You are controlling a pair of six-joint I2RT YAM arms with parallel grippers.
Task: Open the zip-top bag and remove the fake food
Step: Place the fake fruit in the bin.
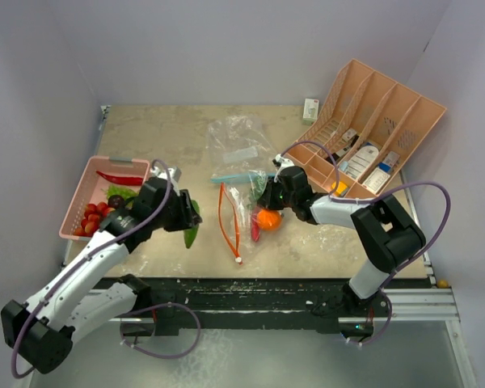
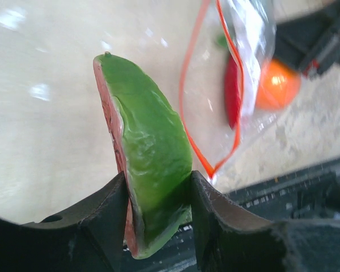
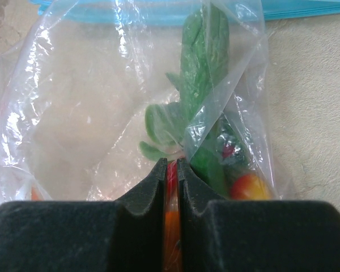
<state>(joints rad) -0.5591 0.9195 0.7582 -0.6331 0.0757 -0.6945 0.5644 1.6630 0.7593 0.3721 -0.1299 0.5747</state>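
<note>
Your left gripper clamps watermelon slice; basket lies close on its left. Right gripper pinches bag.

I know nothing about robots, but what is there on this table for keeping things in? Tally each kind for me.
Bags: 2 (orange-zip bag, blue-zip bag)
Basket: 1
Rack: 1
Total: 4
</note>
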